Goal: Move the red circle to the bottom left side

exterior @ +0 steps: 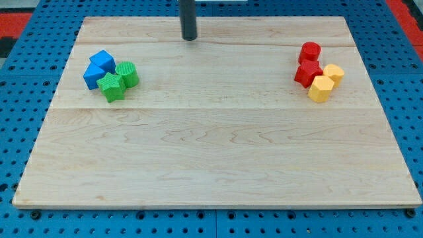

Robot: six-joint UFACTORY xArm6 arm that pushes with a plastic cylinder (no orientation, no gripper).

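The red circle (309, 51) stands near the view's right edge, at the top of a tight cluster. Just below it lies a red star (307, 72). My tip (190, 38) is the lower end of the dark rod at the view's top centre. It stands far to the left of the red circle, with bare board between them. It touches no block.
A yellow block (334, 73) and another yellow block (321, 88) sit against the red star. At the view's left lie two blue blocks (98, 68), a green star (112, 86) and a green circle (127, 74). The wooden board (211, 158) rests on a blue pegboard.
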